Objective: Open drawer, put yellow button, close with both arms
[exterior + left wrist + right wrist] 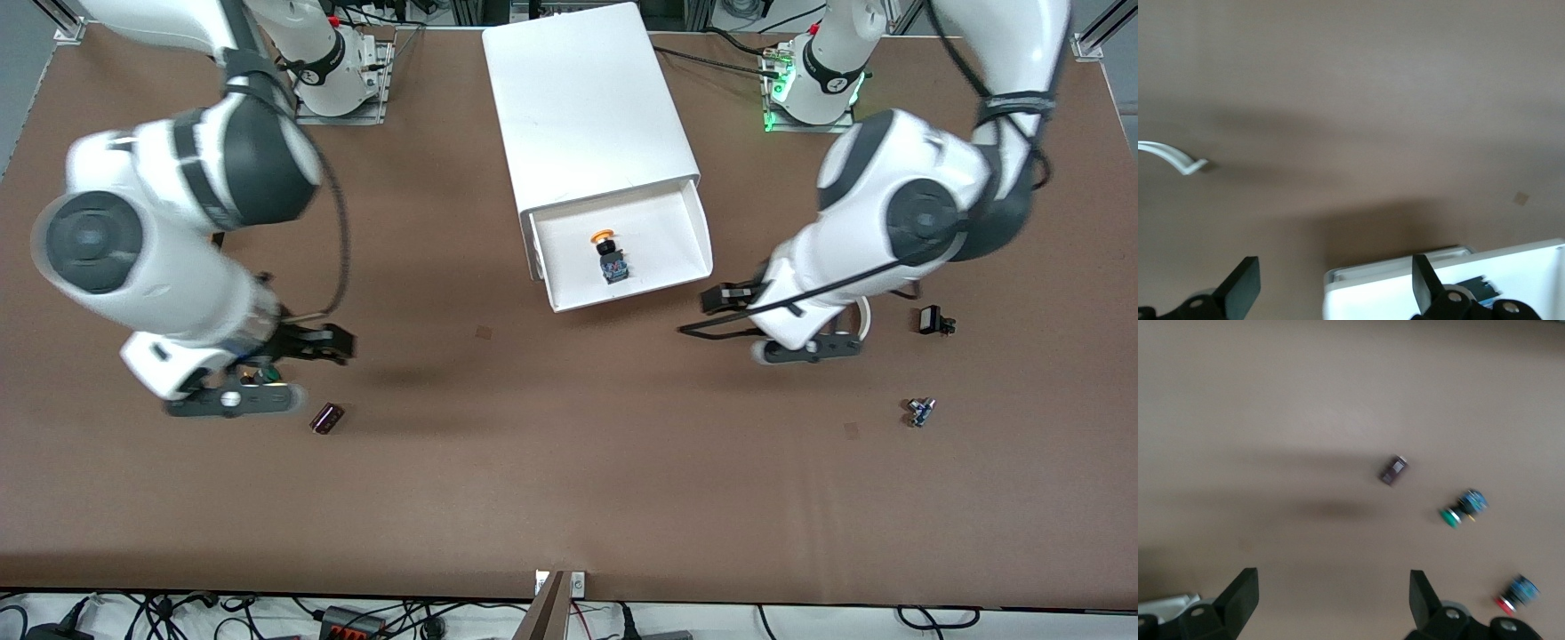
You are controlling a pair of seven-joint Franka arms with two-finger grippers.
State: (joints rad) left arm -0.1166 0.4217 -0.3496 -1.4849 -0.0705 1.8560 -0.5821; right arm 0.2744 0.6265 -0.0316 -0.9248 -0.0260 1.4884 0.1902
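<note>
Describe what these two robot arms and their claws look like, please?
Both are glossy white, rounded tube segments with dark grey-black joints and thin black cables along them. The left arm has a green-lit base. The left gripper and right gripper are black with two flat fingers.

A brown table (569, 480) is seen carrying a white cabinet (582, 98); a dark capacitor (326, 418) (lying flat) is just beside the right gripper (342, 342).
</note>
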